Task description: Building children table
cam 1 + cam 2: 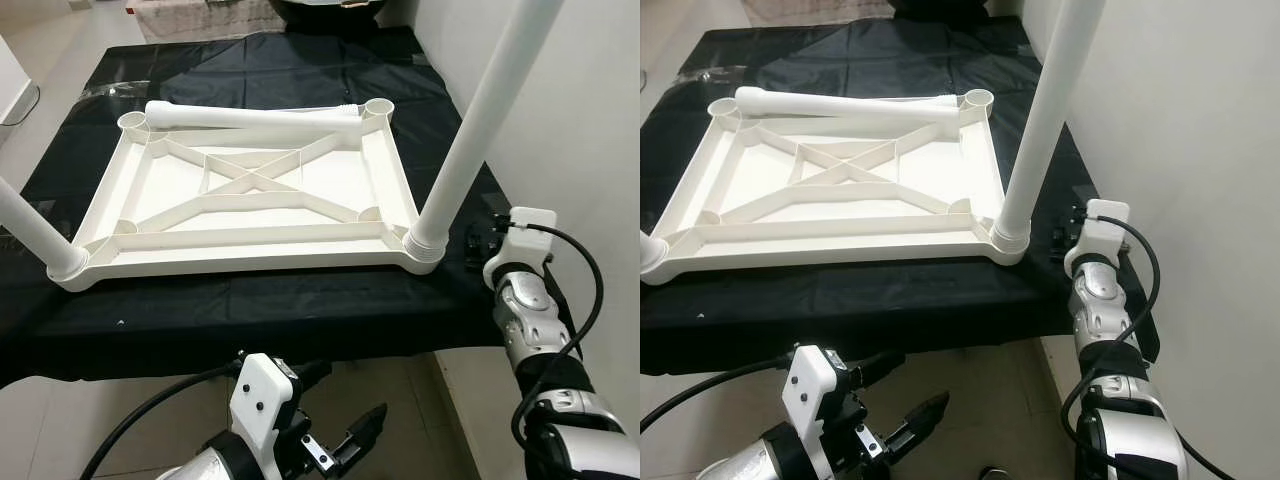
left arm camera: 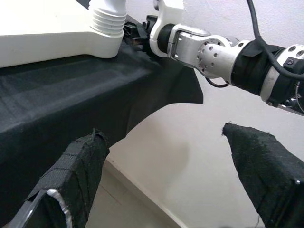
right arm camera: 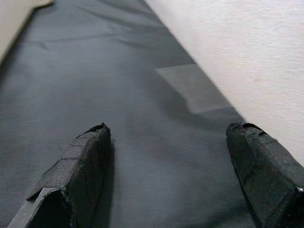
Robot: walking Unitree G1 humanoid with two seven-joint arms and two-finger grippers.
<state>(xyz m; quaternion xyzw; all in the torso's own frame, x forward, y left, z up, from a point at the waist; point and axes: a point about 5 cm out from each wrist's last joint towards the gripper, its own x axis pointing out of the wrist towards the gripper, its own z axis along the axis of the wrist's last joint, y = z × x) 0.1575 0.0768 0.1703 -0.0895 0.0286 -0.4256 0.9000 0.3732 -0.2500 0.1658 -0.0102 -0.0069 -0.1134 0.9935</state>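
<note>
The white plastic table top (image 1: 250,255) lies upside down on a black cloth. One white leg (image 1: 480,130) stands in its near right corner socket, and another leg (image 1: 30,225) stands in the near left one. A third leg (image 1: 250,117) lies loose across the far edge, between the empty far sockets (image 1: 378,105). My left gripper (image 1: 356,388) hangs open in front of the table's front edge, holding nothing. My right gripper (image 1: 478,240) is open over the cloth just right of the near right leg, with the fingers (image 3: 90,156) empty beside the wall.
The black cloth (image 1: 300,300) covers a low surface whose front edge drops to the tiled floor (image 1: 120,420). A white wall (image 1: 580,120) runs close along the right side. There is little room between the standing right leg and the wall.
</note>
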